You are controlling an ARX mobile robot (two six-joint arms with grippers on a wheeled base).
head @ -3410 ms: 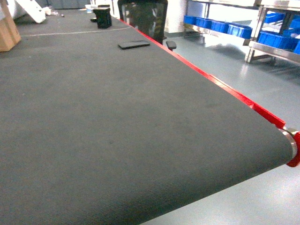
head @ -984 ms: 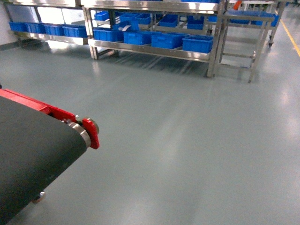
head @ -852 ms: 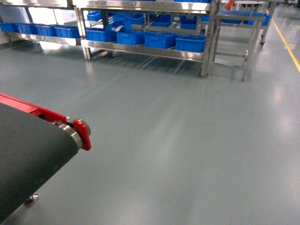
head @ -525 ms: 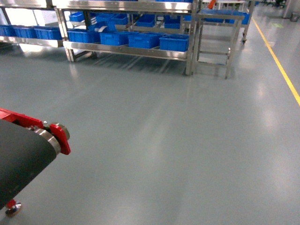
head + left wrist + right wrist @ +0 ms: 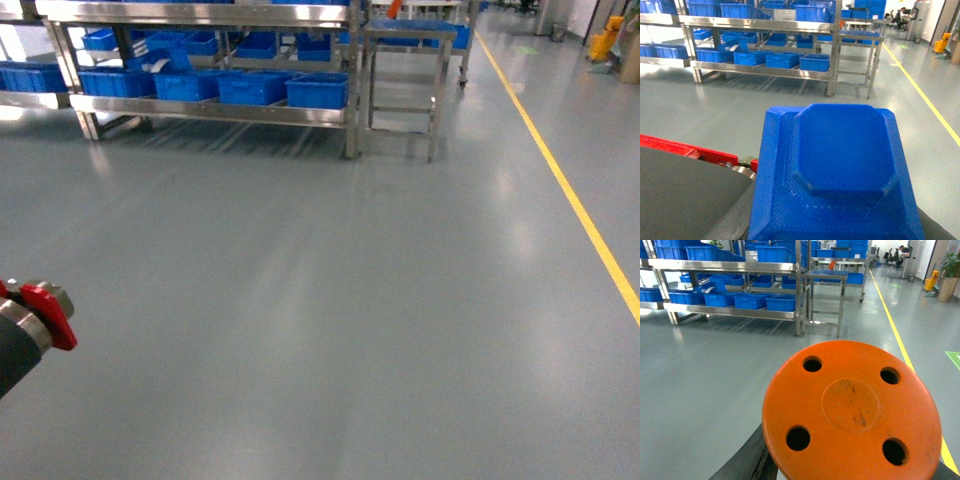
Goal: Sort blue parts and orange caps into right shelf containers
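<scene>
A blue part fills the left wrist view and an orange cap the right wrist view, each close to its camera, jaws hidden so their state cannot be told, while blue crates sit on the far-left steel shelf.

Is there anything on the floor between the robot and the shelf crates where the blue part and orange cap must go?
Nothing visible: bare grey floor runs to the shelf crates. The blue part and orange cap fill the wrist views.
</scene>
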